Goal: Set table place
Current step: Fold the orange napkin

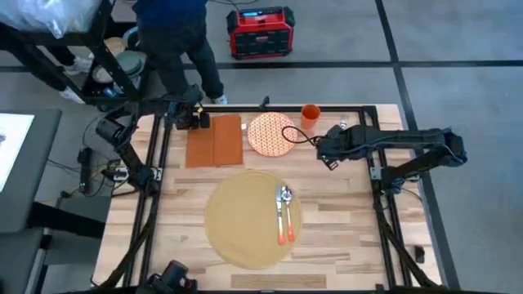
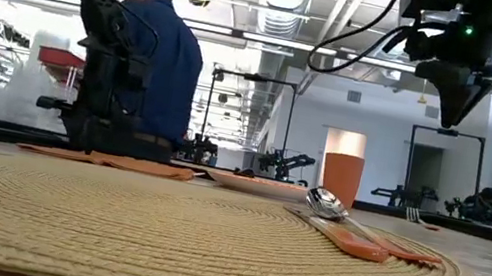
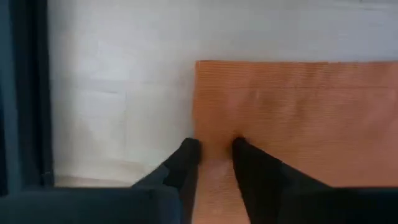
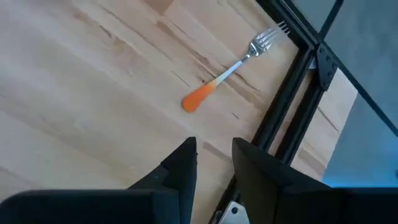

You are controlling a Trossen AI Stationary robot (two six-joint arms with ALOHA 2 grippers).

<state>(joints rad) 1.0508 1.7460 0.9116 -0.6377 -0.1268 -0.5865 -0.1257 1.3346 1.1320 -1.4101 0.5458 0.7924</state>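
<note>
The bench (image 1: 343, 204) is a pale butcher-block top crossed by black frame rails. The round tan placemat (image 1: 245, 219) lies near its front middle, well short of both grippers, with a spoon (image 1: 285, 211) and an orange-handled knife (image 1: 280, 222) resting on its right part. The rust-orange napkin (image 1: 216, 140) sits at the far edge, its left edge beneath the narrow-set fingers of the left gripper (image 3: 213, 149). The patterned plate (image 1: 272, 134) lies between the two grippers, an orange cup (image 1: 310, 114) just to the right of it. The right gripper (image 4: 214, 146) hovers above bare wood, fingers slightly parted and empty, an orange-handled fork (image 4: 233, 68) ahead of it beside a rail.
</note>
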